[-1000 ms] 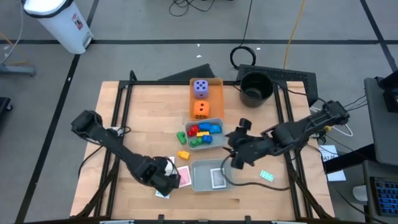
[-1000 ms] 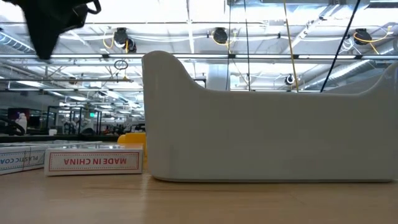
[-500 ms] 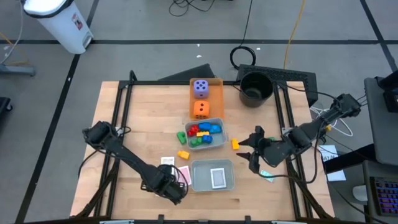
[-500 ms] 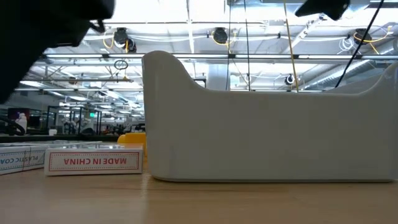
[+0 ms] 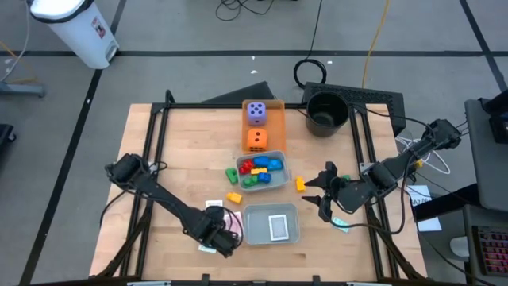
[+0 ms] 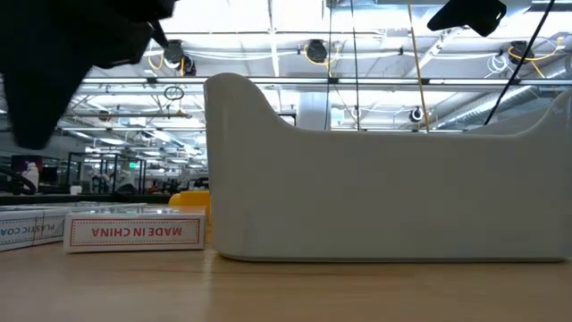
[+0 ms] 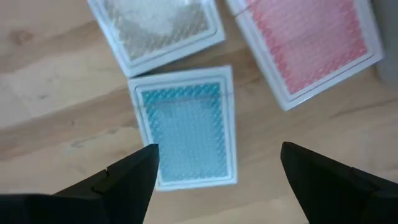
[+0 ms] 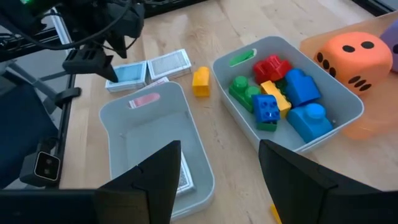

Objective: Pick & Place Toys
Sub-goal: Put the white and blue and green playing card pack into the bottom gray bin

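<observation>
Card pick-up in hand: left hand (image 7: 214, 171) released, poised over teal card (image 7: 185, 127) beside grey tray (image 5: 271, 223); descent and clench required next.

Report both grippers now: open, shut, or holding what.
Left gripper: open, empty, over the teal card.
Right gripper: open, empty, above the table.

Two dice (image 5: 255, 125) sit in a flat tray (image 5: 275, 108) at the far middle of the surface (image 5: 190, 151). Just nearer, a bin (image 5: 282, 181) holds bricks (image 5: 259, 168), with single bricks (image 5: 233, 198) on both sides of it. Nearest, another bin (image 5: 252, 226) holds a card (image 5: 277, 226); three more cards (image 7: 186, 134) lie left of it.
</observation>
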Motion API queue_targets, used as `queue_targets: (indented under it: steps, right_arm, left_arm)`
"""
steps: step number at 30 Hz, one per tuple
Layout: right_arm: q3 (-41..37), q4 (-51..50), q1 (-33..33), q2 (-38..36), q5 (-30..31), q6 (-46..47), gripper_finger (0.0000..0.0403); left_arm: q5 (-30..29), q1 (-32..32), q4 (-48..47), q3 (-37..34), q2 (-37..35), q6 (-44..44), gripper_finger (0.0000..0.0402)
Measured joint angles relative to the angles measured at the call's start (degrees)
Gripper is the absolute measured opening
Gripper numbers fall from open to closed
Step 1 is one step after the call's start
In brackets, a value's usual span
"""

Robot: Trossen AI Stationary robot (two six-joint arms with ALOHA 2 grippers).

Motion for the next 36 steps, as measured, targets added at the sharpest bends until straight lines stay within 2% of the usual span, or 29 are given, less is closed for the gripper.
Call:
queue_targets:
  steps: [7,13,18,26,30,36]
  right_arm:
    - [0.00,-0.05,-0.02,0.00,0.00,-0.09,0.0210]
    - [0.00,-0.05,-0.02,0.02,0.00,-0.10,0.0210]
    - [0.00,-0.06,-0.02,0.02,0.00,-0.11,0.0210]
    - [0.00,-0.06,-0.02,0.02,0.00,-0.11,0.0210]
    - [0.00,-0.13,-0.02,0.04,0.00,-0.11,0.0210]
    - [0.00,-0.23,-0.02,0.04,0.00,-0.11,0.0210]
  left_arm:
    - [1.78,0.69,0.55,-2.25,-0.02,0.04,0.0395]
    - [2.45,0.72,0.75,-3.21,-0.02,-0.01,0.0383]
    - [2.90,0.72,1.20,-5.01,-0.02,-0.69,0.0397]
    - [3.10,0.76,12.55,-9.48,-0.25,-2.22,0.0399]
    - [3.00,0.63,13.54,-11.24,0.19,-4.49,0.0398]
    - [2.41,0.72,14.23,-11.61,0.03,-2.67,0.0397]
